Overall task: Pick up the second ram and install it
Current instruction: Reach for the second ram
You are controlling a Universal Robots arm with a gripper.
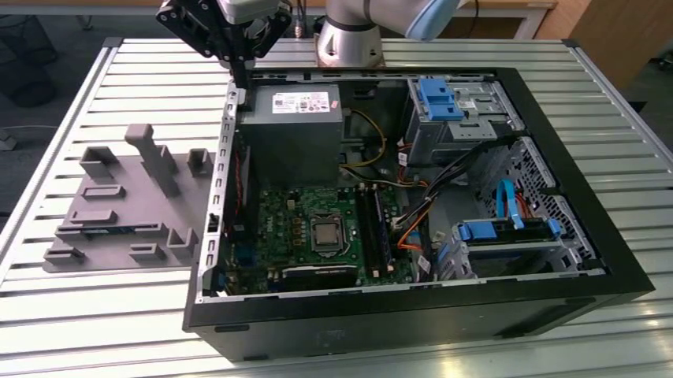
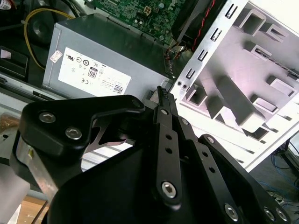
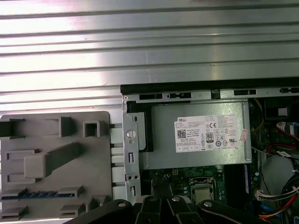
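I see my gripper (image 1: 241,77) poised above the corner of the open computer case (image 1: 547,311), beside the power supply (image 1: 291,130). Its fingers seem pressed together, holding nothing. The second ram (image 3: 30,195) lies slotted in the grey fixture (image 3: 100,158) beside the case.

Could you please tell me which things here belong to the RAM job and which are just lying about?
Job in hand:
second ram, lying in the grey fixture
motherboard slots
end effector, shut and holding nothing, at the case's edge

Just lying about:
power supply
blue drive brackets
cables
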